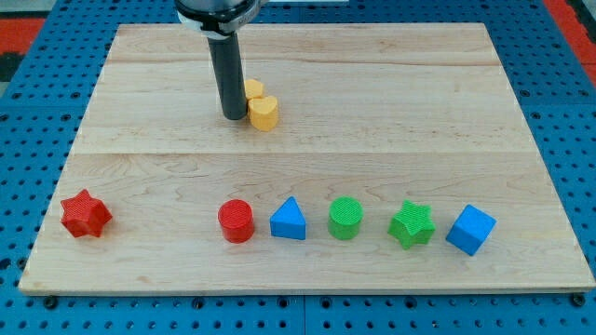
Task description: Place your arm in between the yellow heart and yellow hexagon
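A yellow heart (264,113) lies on the wooden board (307,158) near the view's top, left of centre. A second yellow block, the hexagon (253,89), sits just behind it, touching it and partly hidden by my rod. My tip (233,117) rests on the board right beside both yellow blocks, on their left, touching or nearly touching the heart. It stands to the side of the pair, not in a gap between them.
A row of blocks lies near the view's bottom: a red star (86,214) at the left, then a red cylinder (236,221), blue triangle (289,220), green cylinder (345,218), green star (411,224) and blue cube (470,230).
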{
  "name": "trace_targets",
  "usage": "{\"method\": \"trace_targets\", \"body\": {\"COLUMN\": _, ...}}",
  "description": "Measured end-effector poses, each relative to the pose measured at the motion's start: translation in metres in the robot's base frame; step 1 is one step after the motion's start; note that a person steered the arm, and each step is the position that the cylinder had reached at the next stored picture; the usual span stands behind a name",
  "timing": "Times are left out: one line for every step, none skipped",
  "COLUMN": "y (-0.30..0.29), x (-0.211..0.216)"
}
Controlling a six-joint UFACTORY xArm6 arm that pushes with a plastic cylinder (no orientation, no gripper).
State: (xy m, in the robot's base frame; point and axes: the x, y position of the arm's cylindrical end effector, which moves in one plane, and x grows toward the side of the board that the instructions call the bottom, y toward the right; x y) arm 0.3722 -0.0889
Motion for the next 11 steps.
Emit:
{"method": "trace_targets", "body": {"y": 0.005, "x": -0.021}}
{"method": "trace_targets", "body": {"y": 0.021, "x": -0.035}}
{"method": "trace_targets", "body": {"y": 0.002, "x": -0.039}}
{"method": "trace_targets", "body": {"y": -0.027, "x": -0.050}}
{"method": "trace_targets", "body": {"y": -0.006, "x": -0.065}}
{"method": "trace_targets", "body": {"y": 0.025, "x": -0.068}}
{"method": "trace_targets", "body": {"y": 0.035, "x": -0.067}}
{"method": "trace_targets", "body": {"y": 0.011, "x": -0.047}}
{"method": "trace_targets", "body": {"y": 0.013, "x": -0.018}}
{"method": "trace_targets", "body": {"y": 0.052, "x": -0.018}}
{"method": "trace_targets", "body": {"y": 0.077, "x": -0.021}}
